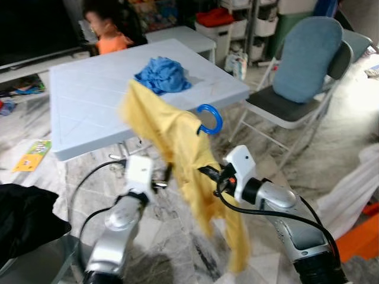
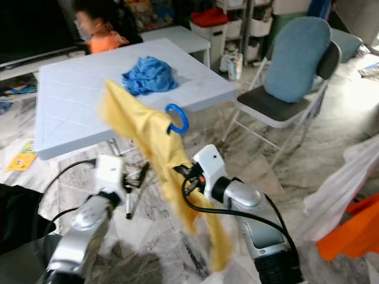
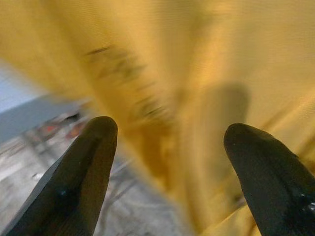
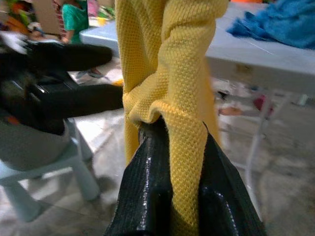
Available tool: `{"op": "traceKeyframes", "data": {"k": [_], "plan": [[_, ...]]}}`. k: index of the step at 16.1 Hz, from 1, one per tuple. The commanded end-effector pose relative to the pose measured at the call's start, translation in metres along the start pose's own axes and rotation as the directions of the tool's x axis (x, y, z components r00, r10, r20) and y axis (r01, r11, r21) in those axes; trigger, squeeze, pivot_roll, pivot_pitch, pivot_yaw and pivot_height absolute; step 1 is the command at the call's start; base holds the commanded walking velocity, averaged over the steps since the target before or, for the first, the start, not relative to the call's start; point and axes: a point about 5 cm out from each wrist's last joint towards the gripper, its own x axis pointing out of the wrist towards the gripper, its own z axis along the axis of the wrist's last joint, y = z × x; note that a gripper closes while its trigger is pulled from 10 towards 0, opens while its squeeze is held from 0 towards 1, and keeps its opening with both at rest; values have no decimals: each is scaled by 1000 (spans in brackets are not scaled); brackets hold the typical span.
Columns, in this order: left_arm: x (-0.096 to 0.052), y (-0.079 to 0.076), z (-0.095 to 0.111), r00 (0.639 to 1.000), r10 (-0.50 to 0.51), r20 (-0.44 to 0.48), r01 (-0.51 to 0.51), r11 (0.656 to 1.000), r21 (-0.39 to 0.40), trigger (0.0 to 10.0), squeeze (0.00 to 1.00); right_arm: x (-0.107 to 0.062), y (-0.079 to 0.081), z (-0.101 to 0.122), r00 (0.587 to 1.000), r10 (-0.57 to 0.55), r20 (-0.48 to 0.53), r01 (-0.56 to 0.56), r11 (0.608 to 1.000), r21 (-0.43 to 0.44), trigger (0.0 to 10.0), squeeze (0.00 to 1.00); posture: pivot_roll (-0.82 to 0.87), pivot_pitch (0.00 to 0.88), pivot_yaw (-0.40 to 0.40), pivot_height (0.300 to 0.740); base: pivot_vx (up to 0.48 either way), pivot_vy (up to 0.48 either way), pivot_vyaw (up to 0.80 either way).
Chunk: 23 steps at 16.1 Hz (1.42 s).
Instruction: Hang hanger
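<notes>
A yellow knitted garment (image 1: 177,142) hangs on a hanger whose blue hook (image 1: 210,118) sticks out at its top, in the air in front of the table. My right gripper (image 1: 207,173) is shut on a fold of the yellow cloth (image 4: 172,88); in the right wrist view its fingers (image 4: 152,162) pinch the knit between them. My left gripper (image 1: 164,179) is open just left of the garment, with the yellow cloth (image 3: 197,73) close in front of its spread fingertips (image 3: 93,142). The hanger's body is hidden under the garment.
A pale blue table (image 1: 89,100) stands ahead with a crumpled blue cloth (image 1: 163,75) on it. A folding chair with a blue cushion (image 1: 305,59) is at the right. A child in orange (image 1: 109,32) is behind the table. Black fabric (image 1: 23,219) lies at the left.
</notes>
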Motion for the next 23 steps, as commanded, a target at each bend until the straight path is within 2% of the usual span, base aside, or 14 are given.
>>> {"op": "traceKeyframes", "data": {"k": [1, 4, 7, 10, 11, 12, 15, 16, 17, 18, 19, 21, 22, 23], "plan": [[5, -4, 4, 999, -42, 10, 42, 999, 27, 10000, 0, 4, 3, 19, 998, 42, 56, -41, 999, -24, 10000, 0, -150, 0, 57, 740, 0, 0, 0], [20, -14, 13, 994, -106, 36, 105, 994, 41, 10000, 0, 4, 11, 27, 992, 109, 62, -109, 994, -18, 10000, 0, -164, 0, 62, 740, 0, 0, 0], [29, -10, 14, 997, -72, 41, 69, 996, 56, 10000, 0, -1, 17, 37, 981, 182, 72, -184, 983, 21, 10000, 0, -176, 0, 67, 740, 0, 0, 0], [31, 14, 9, 997, 76, 27, -78, 994, 81, 10000, 0, -14, 16, 44, 966, 254, 50, -256, 966, 28, 10000, 0, -184, 0, 70, 740, 0, 0, 0], [30, 23, 8, 992, 124, 28, -126, 988, 93, 10000, 0, -18, 15, 42, 964, 265, 30, -266, 964, 19, 10000, 0, -185, 0, 70, 740, 0, 0, 0], [28, 40, 8, 981, 191, 32, -193, 976, 100, 10000, 0, -24, 9, 34, 967, 253, -27, -253, 967, -2, 10000, 0, -184, 0, 69, 740, 0, 0, 0], [24, 59, 8, 964, 264, 43, -268, 955, 129, 10000, 0, -32, 6, 25, 959, 263, -103, -265, 964, -7, 10000, 0, -179, 0, 65, 740, 0, 0, 0], [21, 66, 7, 956, 291, 44, -294, 946, 138, 10000, 0, -38, 5, 17, 948, 278, -159, -287, 957, -39, 10000, 0, -177, 0, 64, 740, 0, 0, 0], [17, 76, 6, 946, 321, 43, -324, 935, 143, 10000, 0, -44, -6, 7, 950, 207, -233, -233, 968, -88, 10000, 0, -176, 0, 64, 740, 0, 0, 0], [17, 77, 6, 945, 323, 44, -326, 935, 142, 10000, 0, -44, -8, 6, 950, 200, -240, -228, 969, -97, 10000, 0, -176, 0, 64, 740, 0, 0, 0], [15, 80, 5, 942, 332, 42, -334, 931, 149, 10000, 0, -44, -13, 1, 945, 157, -286, -205, 968, -145, 10000, 0, -177, 0, 65, 740, 0, 0, 0], [11, 79, 4, 942, 331, 47, -335, 931, 149, 10000, 0, -41, -28, -5, 943, 25, -332, -111, 964, -243, 10000, 0, -176, 0, 67, 740, 0, 0, 0], [10, 77, 8, 944, 324, 66, -330, 934, 134, 10000, 0, -46, -35, -12, 919, -9, -395, -131, 936, -327, 10000, 0, -172, 0, 63, 740, 0, 0, 0], [10, 78, 11, 944, 320, 76, -328, 936, 127, 10000, 0, -51, -39, -17, 901, -13, -433, -164, 915, -368, 10000, 0, -172, 0, 63, 740, 0, 0, 0]]}}
